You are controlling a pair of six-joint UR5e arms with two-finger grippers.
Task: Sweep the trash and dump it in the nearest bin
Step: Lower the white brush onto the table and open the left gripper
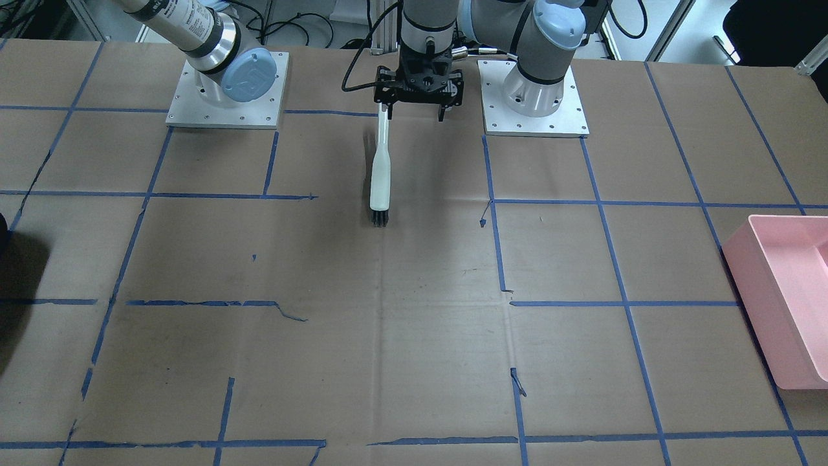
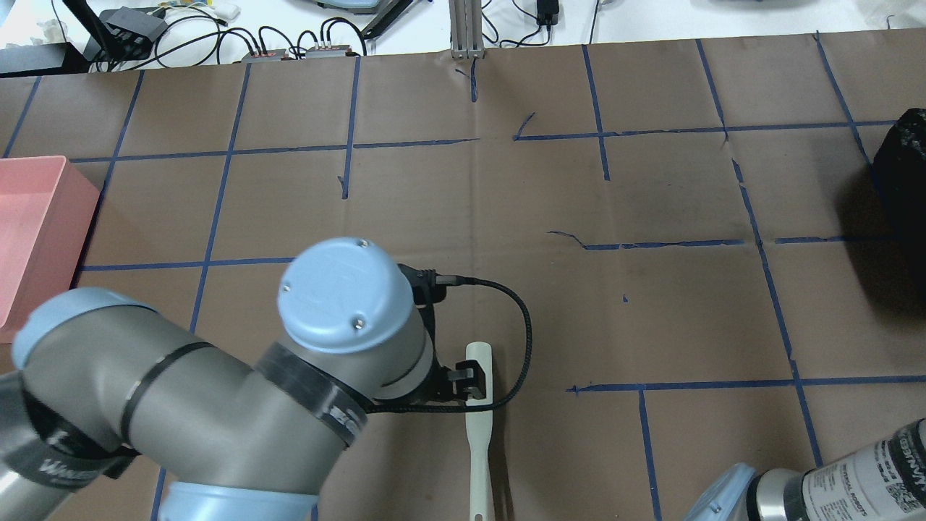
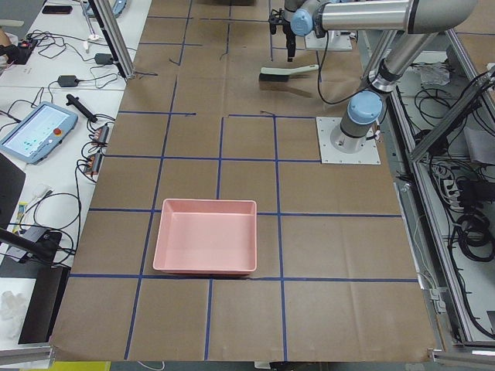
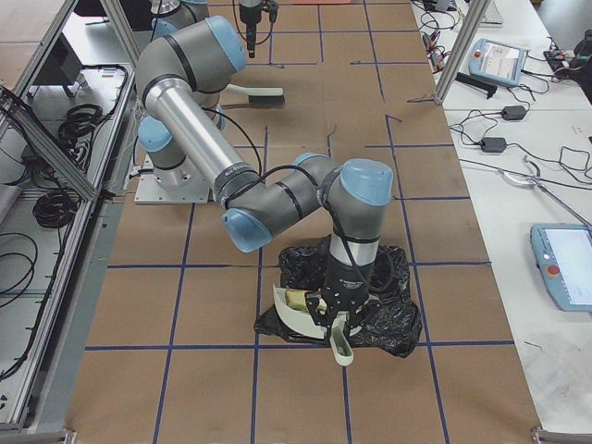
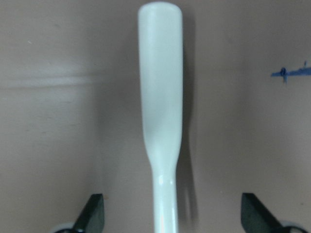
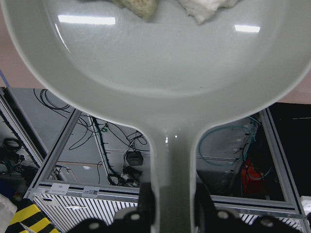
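My right gripper (image 6: 172,208) is shut on the handle of a pale dustpan (image 6: 160,63) and holds it tilted over the black bag bin (image 4: 388,277). Two torn bread pieces (image 6: 138,6) (image 6: 204,7) lie at the pan's far edge. A yellowish lump that may be the potato (image 4: 294,298) shows in the pan (image 4: 301,314). My left gripper (image 1: 415,115) is open well above the table, its fingers (image 5: 92,213) wide apart on either side of the white brush's handle (image 5: 160,111). The brush (image 1: 380,175) lies flat, bristles pointing away from the robot.
A pink bin (image 1: 789,298) stands on the robot's left side of the table; it also shows in the overhead view (image 2: 29,231) and the exterior left view (image 3: 205,246). The black bin (image 2: 901,166) is at the robot's far right. Blue tape lines cross the brown paper.
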